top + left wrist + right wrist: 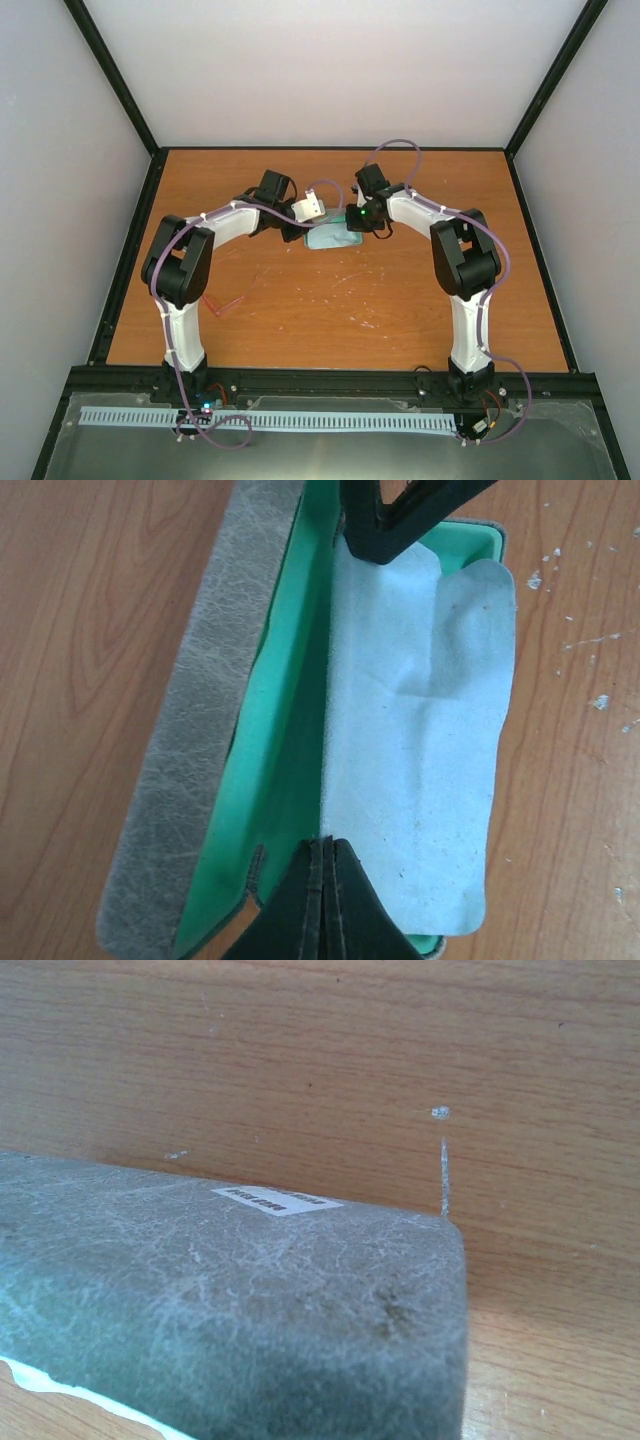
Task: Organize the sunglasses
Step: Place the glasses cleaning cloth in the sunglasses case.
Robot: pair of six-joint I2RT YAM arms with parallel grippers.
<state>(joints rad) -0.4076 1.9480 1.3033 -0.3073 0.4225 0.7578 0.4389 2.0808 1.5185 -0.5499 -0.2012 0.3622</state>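
The sunglasses point(226, 298) lie on the table beside the left arm's elbow, away from both grippers. The grey case point(322, 244) lies open at the centre back. In the left wrist view its lid point(200, 740) stands up on the left, showing green lining. The light blue cloth point(420, 740) lies over the case's tray. My left gripper point(325, 842) is shut on the cloth's near corner. My right gripper point(375, 552) looks pinched on the cloth's far corner, and the edge runs straight between them. The right wrist view shows only the lid's grey outside point(250, 1300); its fingers are hidden.
The wooden table point(400, 300) has black rails along its sides and white walls beyond. Both forearms meet over the case at the centre back. White scuff marks point(360, 320) dot the wood in the middle.
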